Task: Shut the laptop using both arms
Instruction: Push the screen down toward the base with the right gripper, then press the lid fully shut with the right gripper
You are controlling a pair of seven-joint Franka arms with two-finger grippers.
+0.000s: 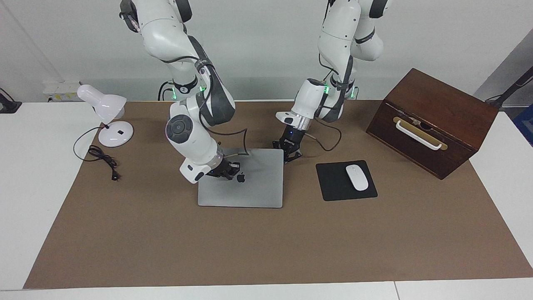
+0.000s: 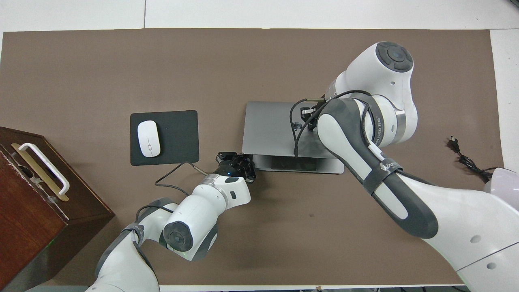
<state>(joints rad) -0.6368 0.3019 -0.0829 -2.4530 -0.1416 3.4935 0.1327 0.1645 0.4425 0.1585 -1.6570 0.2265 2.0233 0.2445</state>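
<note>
— How far were you with the laptop (image 1: 245, 183)?

— It lay mid-table, at nine o'clock of the mouse pad (image 1: 345, 180), lid almost down. Your right gripper (image 1: 228, 170) pressed on the lid, fingers closed, holding nothing. Your left gripper (image 1: 289, 151), also closed and empty, steadied the corner nearest the robots. A narrow gap was left.

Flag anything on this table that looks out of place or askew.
Only the wooden box stands out: it sits askew at the left arm's end of the table, its white handle slanted. The laptop, mouse and lamp look ordinary.
</note>
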